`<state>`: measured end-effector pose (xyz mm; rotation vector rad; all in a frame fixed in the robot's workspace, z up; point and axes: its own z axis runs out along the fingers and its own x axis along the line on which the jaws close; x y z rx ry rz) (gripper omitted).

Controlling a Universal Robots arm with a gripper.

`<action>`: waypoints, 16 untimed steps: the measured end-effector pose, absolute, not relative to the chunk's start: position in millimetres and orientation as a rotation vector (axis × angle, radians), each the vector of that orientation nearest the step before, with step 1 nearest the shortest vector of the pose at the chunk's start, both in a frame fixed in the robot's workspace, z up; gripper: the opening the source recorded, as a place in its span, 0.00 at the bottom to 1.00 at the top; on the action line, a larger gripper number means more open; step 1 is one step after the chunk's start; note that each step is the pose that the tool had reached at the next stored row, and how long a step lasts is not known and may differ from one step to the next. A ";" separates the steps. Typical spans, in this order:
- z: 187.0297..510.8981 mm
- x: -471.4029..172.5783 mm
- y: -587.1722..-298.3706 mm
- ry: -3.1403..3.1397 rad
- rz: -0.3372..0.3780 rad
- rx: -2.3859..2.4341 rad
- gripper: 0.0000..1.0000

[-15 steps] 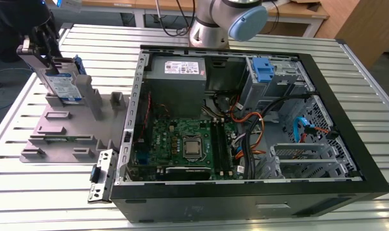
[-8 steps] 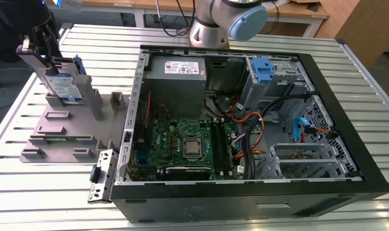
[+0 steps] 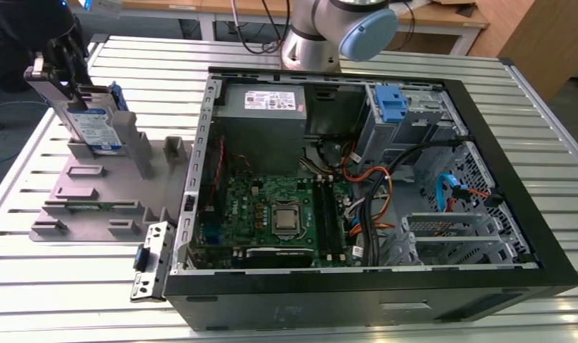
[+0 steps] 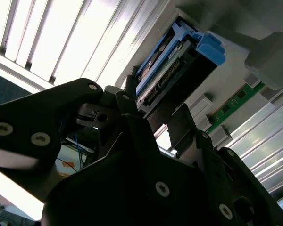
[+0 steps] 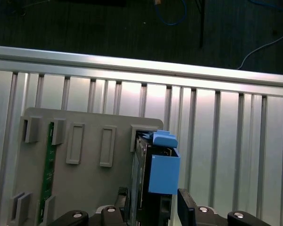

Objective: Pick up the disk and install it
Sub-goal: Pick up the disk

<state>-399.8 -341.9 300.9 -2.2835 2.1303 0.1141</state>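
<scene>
disk [image 3: 93,127] stands on end in grey holder [image 3: 88,193], exterior view's left, outside pc case [image 3: 519,179]. claw [image 5: 153,200] sits at its top end, disk's long axis running straight down from it. can't tell if it's clamped.

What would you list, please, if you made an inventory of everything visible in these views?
table: one, silver, slatted, under everything
holder: one, grey, on the table at the exterior view's left
disk: one, silver-grey with blue rails, upright in the holder
circuit strip: one, green, lying in a holder slot
computer case: one, black, open, beside the holder
power-supply box: one, grey, inside the case
motherboard: one, green, on the case floor
latch: one, blue, upright inside the case
cables: several, orange, black and blue, inside the case
arm: one, silver-grey with a blue cap, beyond the case
gripper: one, black, at the disk's upper end
</scene>
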 end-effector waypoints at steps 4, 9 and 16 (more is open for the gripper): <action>301.1 -399.8 -341.9 2.130 0.114 -2.283 0.52; 301.3 -399.8 -341.9 2.130 0.114 -2.284 0.45; 301.3 -399.8 -344.6 2.131 0.114 -2.283 0.45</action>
